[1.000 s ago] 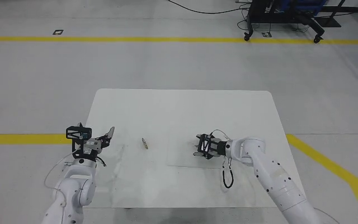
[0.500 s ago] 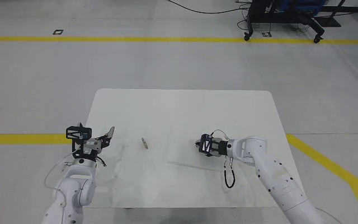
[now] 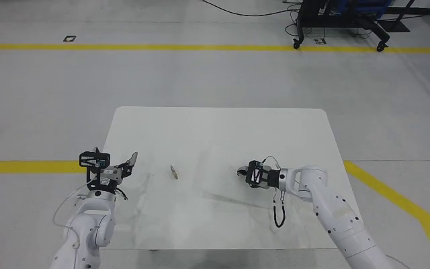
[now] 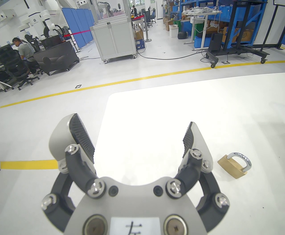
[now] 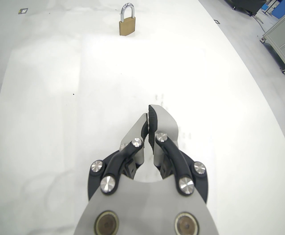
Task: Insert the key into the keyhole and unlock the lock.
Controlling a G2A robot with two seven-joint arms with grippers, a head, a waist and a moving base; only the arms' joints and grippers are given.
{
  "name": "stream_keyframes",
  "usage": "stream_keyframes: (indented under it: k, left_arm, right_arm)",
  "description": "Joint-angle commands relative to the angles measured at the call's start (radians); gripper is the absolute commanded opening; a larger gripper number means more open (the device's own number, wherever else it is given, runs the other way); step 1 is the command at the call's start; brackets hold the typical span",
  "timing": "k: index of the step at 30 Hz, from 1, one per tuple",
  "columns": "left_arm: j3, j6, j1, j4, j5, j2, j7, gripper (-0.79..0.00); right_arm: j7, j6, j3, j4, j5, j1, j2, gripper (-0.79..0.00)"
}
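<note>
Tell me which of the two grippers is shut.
The right gripper: its fingers are pressed together. The left gripper stands wide open, with the brass padlock lying near it.

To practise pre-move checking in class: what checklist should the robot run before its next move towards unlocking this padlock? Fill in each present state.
1. Padlock on table, nothing touching it: ok.
2. Shackle seated in padlock body: ok.
3. Right hand shut: ok.
4. Key gripped in right hand: cannot tell.
5. Left hand open, apart from padlock: ok.
6. Keyhole facing right hand: cannot tell.
</note>
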State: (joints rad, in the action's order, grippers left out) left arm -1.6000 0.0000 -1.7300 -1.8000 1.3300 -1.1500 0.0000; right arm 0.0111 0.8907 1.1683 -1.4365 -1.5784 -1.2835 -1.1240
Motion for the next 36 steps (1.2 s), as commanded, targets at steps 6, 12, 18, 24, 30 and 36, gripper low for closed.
stream_keyframes:
  k: [6, 12, 18, 24, 30, 36]
  left_arm:
    - [0.019, -0.022, 0.009, -0.077, 0.048, 0.000, -0.038, 0.000]
    - [0.110, -0.219, 0.114, -0.176, 0.134, 0.006, -0.239, 0.000]
    - [0.282, -0.318, 0.240, -0.181, 0.252, -0.002, -0.393, 0.000]
    - [0.473, -0.341, 0.397, -0.048, 0.328, -0.028, -0.499, 0.000]
    - [0.583, -0.319, 0.497, 0.046, 0.354, -0.055, -0.543, 0.000]
    - [0.668, -0.307, 0.548, 0.119, 0.377, -0.078, -0.572, 0.000]
  right_arm:
    - [0.028, -0.060, -0.009, -0.007, -0.059, -0.023, 0.005, -0.785]
    - [0.080, -0.100, -0.018, -0.029, -0.126, -0.036, 0.012, -0.785]
    - [0.178, -0.126, -0.022, -0.016, -0.187, -0.029, 0.020, -0.785]
    - [0.283, -0.129, -0.045, 0.058, -0.217, 0.013, 0.021, -0.785]
    - [0.294, -0.113, -0.075, 0.118, -0.222, 0.072, 0.016, -0.785]
    - [0.301, -0.121, -0.110, 0.167, -0.213, 0.114, 0.007, -0.785]
